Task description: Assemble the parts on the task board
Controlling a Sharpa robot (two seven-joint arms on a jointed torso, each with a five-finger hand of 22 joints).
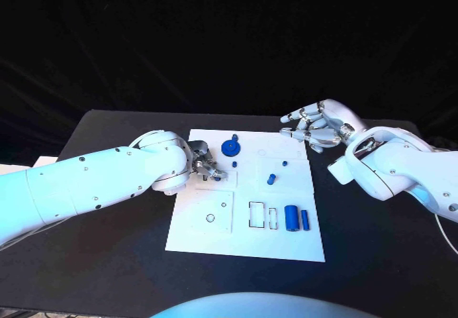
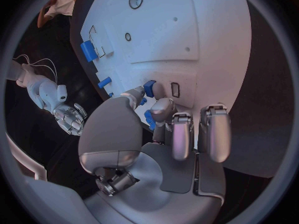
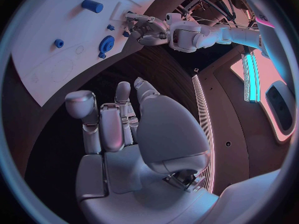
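Note:
The white task board (image 1: pixel 205 238) lies in the middle of the black table. My left hand (image 1: pixel 204 166) rests over its left edge, and in the left wrist view its thumb and a finger (image 2: pixel 163 109) pinch a small blue part (image 2: pixel 149 88) just above the board. A blue gear (image 1: pixel 231 146) sits beside that hand, and a short blue peg (image 1: pixel 272 178) stands mid-board. Two long blue parts (image 1: pixel 297 218) lie at the near right. My right hand (image 1: pixel 315 126) hovers off the board's far right corner, fingers apart and holding nothing.
Empty outlines of slots (image 1: pixel 259 214) and a round hole (image 1: pixel 211 217) mark the board's near half. Two tiny blue pieces (image 1: pixel 284 162) sit near the peg. Bare black table (image 1: pixel 114 265) surrounds the board.

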